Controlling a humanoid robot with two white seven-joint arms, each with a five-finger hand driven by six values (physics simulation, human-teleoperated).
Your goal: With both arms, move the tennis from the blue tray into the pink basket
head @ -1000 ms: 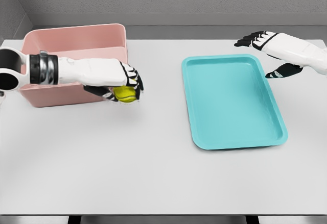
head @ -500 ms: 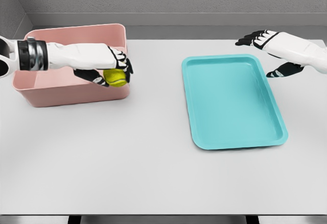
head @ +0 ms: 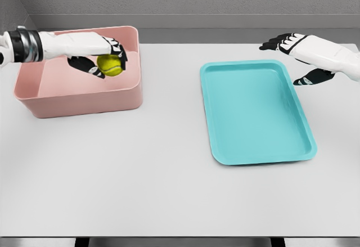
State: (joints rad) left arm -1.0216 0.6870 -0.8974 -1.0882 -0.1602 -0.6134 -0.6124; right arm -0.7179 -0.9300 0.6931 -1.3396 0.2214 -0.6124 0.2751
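Note:
My left hand (head: 108,59) is shut on the yellow-green tennis ball (head: 110,65) and holds it over the right part of the pink basket (head: 84,102), above its inside. The blue tray (head: 256,112) lies to the right of the middle of the table with nothing in it. Beyond the tray's far right corner my right hand (head: 304,55) hovers with its fingers spread and holds nothing.
The white table (head: 140,168) carries only the basket at the back left and the tray at the right. A grey wall runs behind the table's far edge.
My left hand has carried the ball up and to the left, from in front of the basket's right corner to over its inside. The right hand has stayed put.

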